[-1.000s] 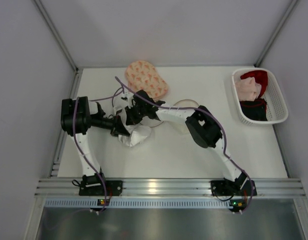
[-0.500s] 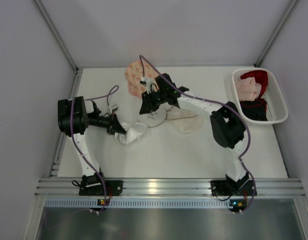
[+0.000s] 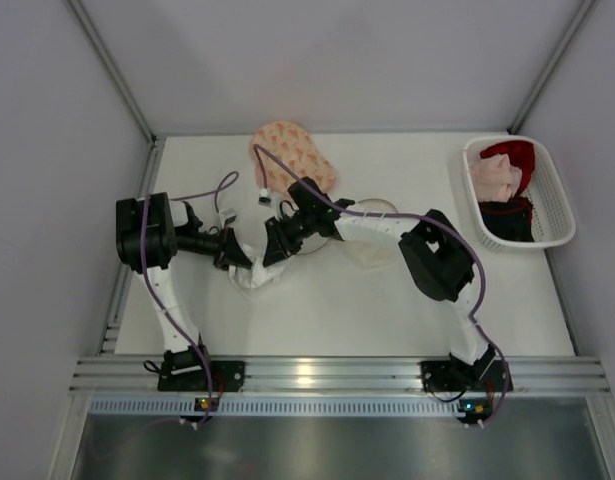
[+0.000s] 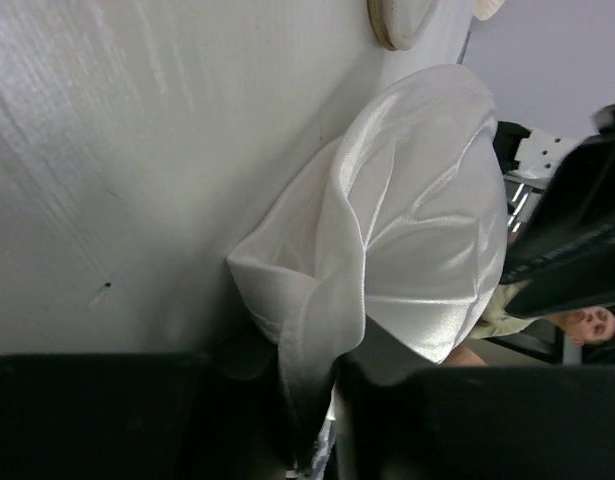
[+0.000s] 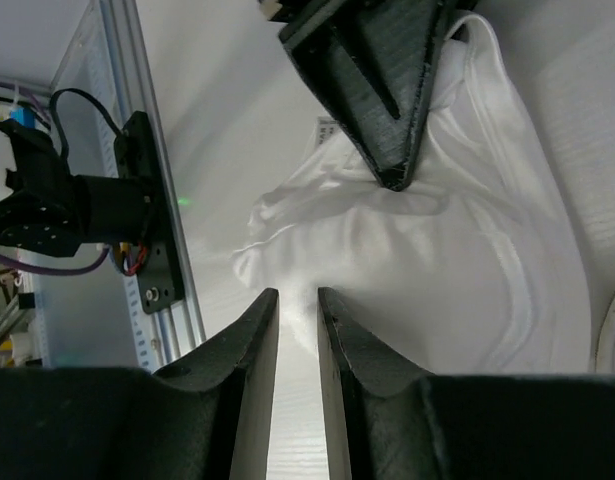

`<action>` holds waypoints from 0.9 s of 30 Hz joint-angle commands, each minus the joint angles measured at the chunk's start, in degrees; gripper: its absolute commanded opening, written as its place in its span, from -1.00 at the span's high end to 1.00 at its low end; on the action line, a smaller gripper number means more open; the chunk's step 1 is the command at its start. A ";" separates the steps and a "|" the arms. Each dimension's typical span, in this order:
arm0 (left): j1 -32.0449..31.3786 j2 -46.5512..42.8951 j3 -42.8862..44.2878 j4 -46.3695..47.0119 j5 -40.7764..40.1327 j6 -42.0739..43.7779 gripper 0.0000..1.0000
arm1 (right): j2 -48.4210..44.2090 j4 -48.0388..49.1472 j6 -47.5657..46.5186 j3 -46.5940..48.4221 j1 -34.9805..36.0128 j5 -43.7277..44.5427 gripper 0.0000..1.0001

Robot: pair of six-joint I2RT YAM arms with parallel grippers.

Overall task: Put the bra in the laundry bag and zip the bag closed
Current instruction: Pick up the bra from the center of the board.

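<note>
A white satin laundry bag (image 3: 264,274) lies crumpled left of the table's centre. It also shows in the left wrist view (image 4: 417,220) and the right wrist view (image 5: 447,250). My left gripper (image 3: 240,262) is shut on a fold of it (image 4: 312,410). My right gripper (image 3: 271,249) hangs low right beside it, its fingers a narrow gap apart at the fabric's edge (image 5: 297,300), holding nothing I can see. The left gripper's black fingers (image 5: 382,90) point into the bag from the side. The peach patterned bra (image 3: 292,155) lies at the back, apart from both grippers.
A round white disc (image 3: 322,238) and a sheer pale cloth with a ring (image 3: 373,225) lie under the right arm. A white basket (image 3: 563,215) with red, pink and black clothes stands at the back right. The aluminium rail (image 5: 152,200) runs along the table's front edge.
My right gripper has risen a little beside the white bag. The left gripper has kept its hold on the bag.
</note>
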 commanded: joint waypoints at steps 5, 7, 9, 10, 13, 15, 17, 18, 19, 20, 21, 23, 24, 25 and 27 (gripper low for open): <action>0.07 -1.32 0.30 0.82 3.09 0.90 0.15 | 6.42 2.15 -0.64 0.42 1.27 1.47 0.60; 0.07 -0.88 0.03 0.73 3.01 0.81 0.04 | 7.04 2.15 -1.09 0.15 1.45 2.70 0.60; -0.10 -0.70 -0.58 0.73 2.66 1.08 -0.02 | 7.39 1.80 -1.44 0.59 1.45 3.14 0.60; -0.10 -0.70 -0.84 0.82 2.66 1.25 -0.08 | 7.83 1.71 -1.44 0.68 1.54 3.31 0.60; -0.72 -0.70 -1.20 0.73 3.18 1.34 -0.17 | 8.88 1.01 -1.70 1.82 1.63 3.75 0.61; -1.33 -0.88 -1.37 0.73 3.62 1.60 -0.23 | 9.24 0.48 -2.06 2.52 1.80 4.02 0.61; -2.38 -0.97 -1.46 0.73 3.19 1.96 -0.26 | 9.68 0.66 -2.06 2.96 1.89 4.02 0.61; -2.82 -0.97 -1.38 0.73 3.01 1.87 -0.25 | 9.68 0.57 -2.14 3.05 1.89 4.02 0.61; -3.18 -0.88 -1.29 0.73 2.75 1.96 -0.25 | 9.68 0.57 -2.14 3.14 2.06 4.02 0.61; -3.88 -0.18 -1.11 0.73 2.40 1.52 -0.22 | 9.50 0.66 -2.23 3.23 2.15 3.93 0.61; -4.06 0.17 -0.85 0.73 2.04 1.08 -0.17 | 9.50 0.66 -2.32 3.23 2.07 4.02 0.61; -4.15 1.22 -0.06 0.73 1.52 0.03 0.22 | 8.89 0.57 -2.84 3.06 2.07 4.11 0.61; -4.15 1.40 0.12 0.73 1.43 -0.24 0.41 | 8.45 0.48 -3.20 2.79 2.06 4.02 0.61; -3.89 1.49 0.38 0.73 1.43 -0.50 0.69 | 7.14 0.13 -3.55 2.62 2.06 4.02 0.60; -2.92 1.06 1.08 0.73 1.95 -1.12 0.87 | 5.12 -0.83 -5.48 1.83 1.89 3.93 0.53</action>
